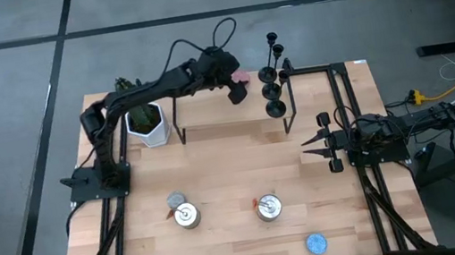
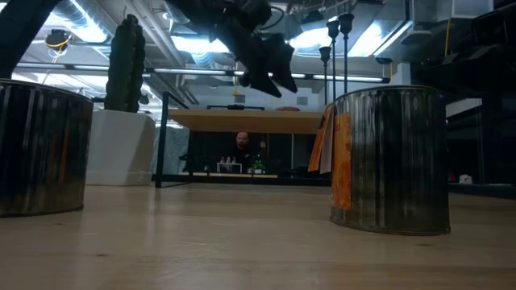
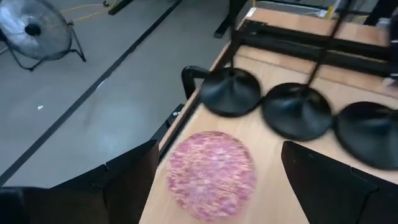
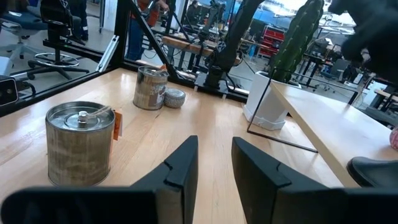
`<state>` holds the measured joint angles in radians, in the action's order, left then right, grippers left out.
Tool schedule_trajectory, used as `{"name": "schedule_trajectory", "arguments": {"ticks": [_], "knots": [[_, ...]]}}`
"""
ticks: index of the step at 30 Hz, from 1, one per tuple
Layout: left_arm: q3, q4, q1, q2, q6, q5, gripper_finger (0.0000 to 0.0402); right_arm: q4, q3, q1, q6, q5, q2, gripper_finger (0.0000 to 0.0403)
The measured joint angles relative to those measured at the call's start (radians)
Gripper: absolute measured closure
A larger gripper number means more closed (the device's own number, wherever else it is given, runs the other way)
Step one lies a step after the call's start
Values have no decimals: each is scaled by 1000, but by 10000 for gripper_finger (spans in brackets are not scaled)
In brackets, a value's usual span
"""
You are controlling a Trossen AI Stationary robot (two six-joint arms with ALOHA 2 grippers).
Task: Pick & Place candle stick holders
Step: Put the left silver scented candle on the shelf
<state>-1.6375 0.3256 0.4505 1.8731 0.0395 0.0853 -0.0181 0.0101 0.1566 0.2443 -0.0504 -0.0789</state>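
Three matte-black candle stick holders (image 1: 272,94) stand in a row on their round bases (image 3: 297,111) at the right end of a raised wooden shelf (image 1: 207,108) at the table's far side. Their thin stems (image 2: 345,48) rise upright. My left gripper (image 1: 235,86) hovers open just left of them, above a pink disc (image 3: 211,165), with nothing between its fingers (image 3: 130,180). My right gripper (image 1: 315,141) waits at the table's right side, level, pointing left. Its fingers (image 4: 183,162) stand a little apart and hold nothing.
A white pot with a cactus (image 1: 145,122) stands on the table just left of the shelf. Two silver tins (image 1: 186,215) (image 1: 268,207), a small grey lid (image 1: 175,200) and a blue disc (image 1: 315,243) lie on the near half of the table. The shelf's black frame (image 1: 334,84) borders the holders.
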Motion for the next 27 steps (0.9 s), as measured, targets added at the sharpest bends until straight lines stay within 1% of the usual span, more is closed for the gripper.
{"name": "schedule_trajectory", "arguments": {"ticks": [4,10,14,23,27], "knots": [[0,1,-32,-18,4,-10,66,0,0,0,0,0,0,302],[-2,21,-93,-19,51,-59,66,0,0,0,0,0,0,302],[-2,75,-135,-20,76,-57,66,0,0,0,0,0,0,302],[-2,180,-216,-42,79,-53,66,0,0,0,0,0,0,302],[-2,240,-261,-41,44,-53,66,0,0,0,0,0,0,302]]}}
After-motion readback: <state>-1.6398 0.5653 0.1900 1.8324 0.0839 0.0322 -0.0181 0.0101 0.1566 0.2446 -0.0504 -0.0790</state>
